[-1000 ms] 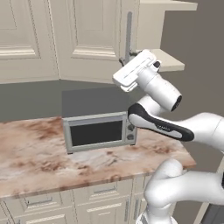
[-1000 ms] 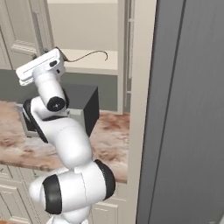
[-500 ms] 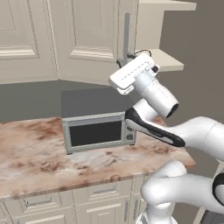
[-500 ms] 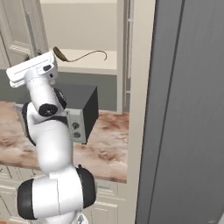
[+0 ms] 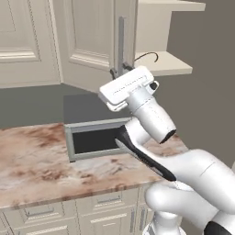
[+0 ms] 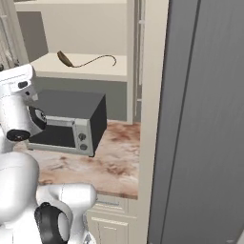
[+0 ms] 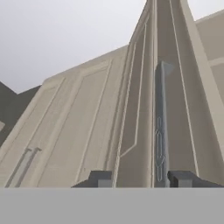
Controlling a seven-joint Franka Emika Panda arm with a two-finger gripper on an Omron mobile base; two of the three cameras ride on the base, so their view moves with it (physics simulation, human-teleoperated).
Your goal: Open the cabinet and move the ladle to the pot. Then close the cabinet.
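One cabinet (image 5: 87,41) door swung partly open, claw (image 7: 135,178) at grey bar handle (image 7: 160,131); grip state unclear. Ladle (image 6: 86,60) lying on cabinet shelf (image 6: 90,69), near front edge, awaiting pickup.

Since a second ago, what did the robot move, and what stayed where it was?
The arm swung the cabinet door wider open, the gripper at its handle, so the shelf now shows more. Whether the fingers are clamped on the handle can't be told. The ladle stayed on the shelf and the microwave stayed on the counter.
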